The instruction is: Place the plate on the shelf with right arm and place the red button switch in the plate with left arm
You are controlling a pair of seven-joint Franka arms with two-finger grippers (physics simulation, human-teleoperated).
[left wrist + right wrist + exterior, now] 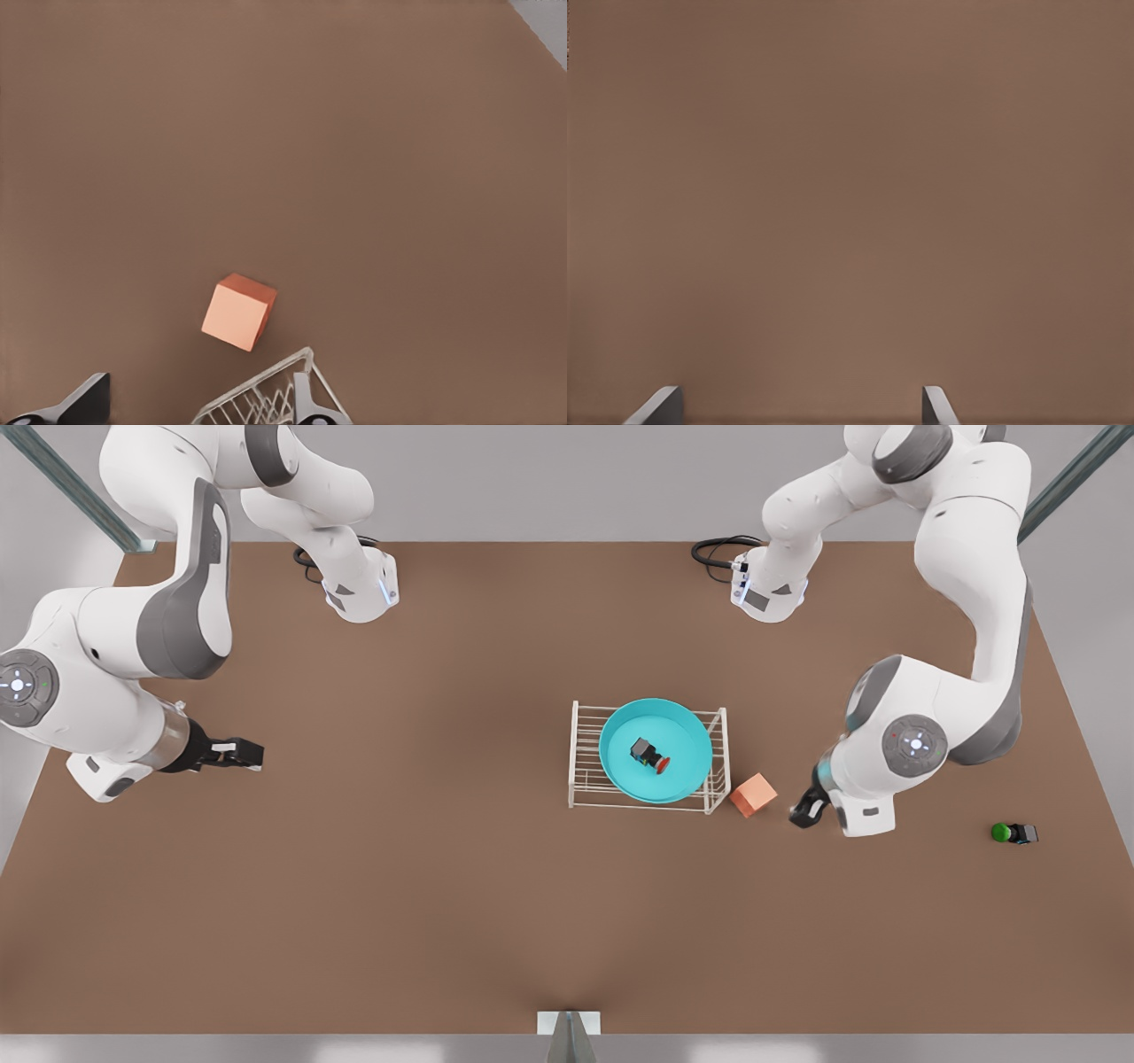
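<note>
Orange cube (753,794) touches shelf (585,779); left claw (804,811) beside it, spread; right claw (251,754) spread.

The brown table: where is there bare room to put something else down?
Bare room: the wide brown table between the right gripper and the white wire shelf. Crowded: turquoise plate, orange cube, left gripper.

I see a turquoise plate (656,751) on the white wire shelf (649,756), holding a dark grey switch with a red cap (650,755). An orange cube (753,794) and a green-capped switch (1013,833) sit on the plain brown table (443,868).
</note>
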